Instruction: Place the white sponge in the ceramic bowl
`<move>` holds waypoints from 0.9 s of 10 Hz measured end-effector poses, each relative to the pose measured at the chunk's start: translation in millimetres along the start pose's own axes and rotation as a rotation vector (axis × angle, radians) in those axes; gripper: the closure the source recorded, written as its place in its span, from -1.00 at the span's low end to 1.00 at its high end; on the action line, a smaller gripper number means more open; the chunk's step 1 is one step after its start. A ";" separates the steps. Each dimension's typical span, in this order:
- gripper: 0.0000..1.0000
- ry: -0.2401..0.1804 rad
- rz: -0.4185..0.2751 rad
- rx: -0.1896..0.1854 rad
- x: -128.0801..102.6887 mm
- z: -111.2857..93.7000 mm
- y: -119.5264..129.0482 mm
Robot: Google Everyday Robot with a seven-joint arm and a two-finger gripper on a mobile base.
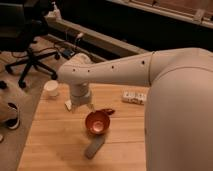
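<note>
The ceramic bowl, copper-orange and glossy inside, sits on the wooden table near its middle. My gripper hangs below the white wrist, just left of and behind the bowl, well above the table. A small white block, the white sponge, shows at the gripper's left side; most of it is hidden by the gripper. I cannot tell whether it is held or lying on the table.
A round white cup stands at the table's far left edge. A flat patterned white box lies at the back right. A grey oblong object lies in front of the bowl. An office chair stands on the floor to the left.
</note>
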 end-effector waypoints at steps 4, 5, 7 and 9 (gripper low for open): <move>-0.30 -0.035 -0.119 -0.009 -11.8 1.8 0.0; -0.30 -0.055 -0.182 -0.013 -20.2 2.1 -1.2; -0.30 -0.123 -0.378 -0.029 -52.2 0.5 -5.8; -0.30 -0.186 -0.579 -0.039 -90.1 -4.8 -10.7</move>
